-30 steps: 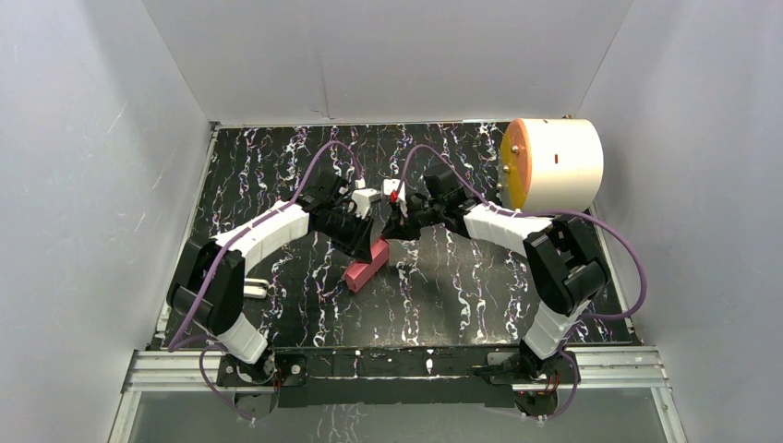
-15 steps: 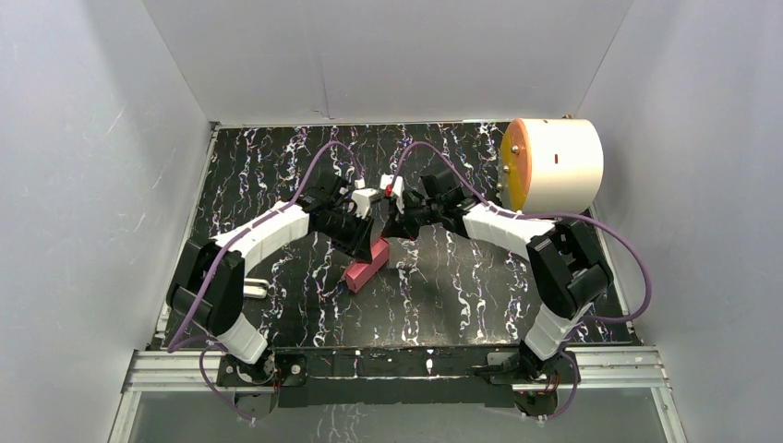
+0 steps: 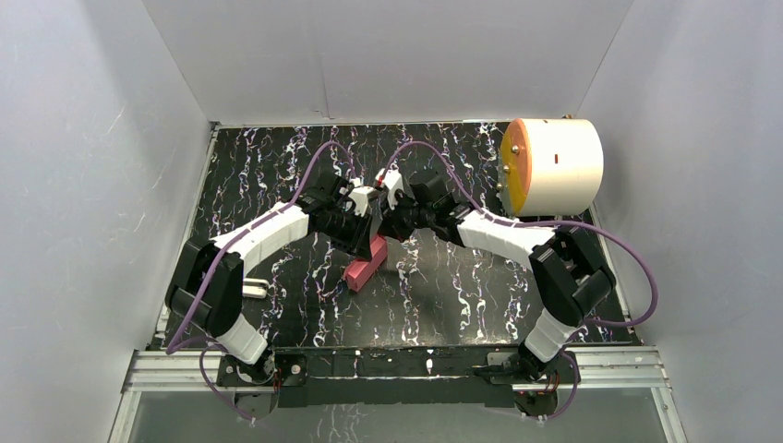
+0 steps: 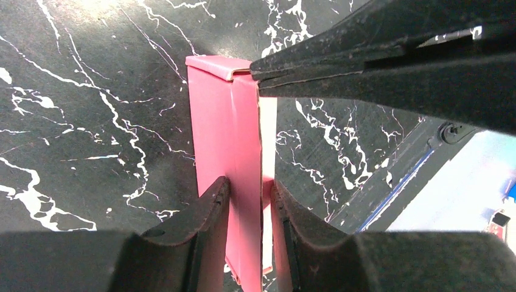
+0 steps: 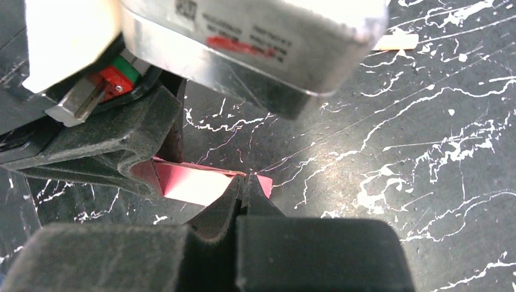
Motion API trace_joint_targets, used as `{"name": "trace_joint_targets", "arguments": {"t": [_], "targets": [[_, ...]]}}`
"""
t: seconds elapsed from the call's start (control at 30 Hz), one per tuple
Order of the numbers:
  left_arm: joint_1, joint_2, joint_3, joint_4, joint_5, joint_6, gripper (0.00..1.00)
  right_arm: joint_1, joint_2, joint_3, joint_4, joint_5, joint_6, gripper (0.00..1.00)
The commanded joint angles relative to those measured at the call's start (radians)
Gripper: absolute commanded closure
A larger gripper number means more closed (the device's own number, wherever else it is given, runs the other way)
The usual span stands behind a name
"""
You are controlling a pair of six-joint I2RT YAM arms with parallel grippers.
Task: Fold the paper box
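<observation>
The paper box (image 3: 363, 267) is a red-pink flat rectangular box held above the black marbled table. My left gripper (image 3: 370, 238) is shut on it; in the left wrist view its fingers (image 4: 210, 201) clamp the box (image 4: 225, 121) across its narrow width around the middle of its length. My right gripper (image 3: 387, 231) is shut, and its tips meet the curled end flap at the box's far end (image 4: 210, 61). In the right wrist view the right gripper (image 5: 245, 182) touches the box (image 5: 188, 182). I cannot tell if card is pinched between the tips.
A big white cylinder with an orange face (image 3: 551, 164) stands at the back right. A small white object (image 3: 256, 290) lies near the left arm. A white stick (image 5: 395, 41) lies on the table beyond the box. Grey walls close in three sides.
My right gripper has turned and closed at the box's far end. The box has hardly moved.
</observation>
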Motion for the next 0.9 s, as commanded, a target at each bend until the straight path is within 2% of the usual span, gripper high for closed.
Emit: {"name": "trace_joint_targets", "arguments": {"t": [0.0,0.53,0.87], "targets": [[0.002,-0.041,-0.021,0.036,-0.087,-0.024,1.00,0.030,-0.054,-0.039,0.065,0.092,0.133,1.00],[0.002,-0.052,-0.034,0.062,-0.074,-0.035,1.00,0.068,-0.052,-0.174,0.250,0.165,0.200,1.00],[0.002,-0.048,-0.032,0.064,-0.067,-0.031,1.00,0.076,-0.051,-0.229,0.268,0.179,0.209,1.00]]}}
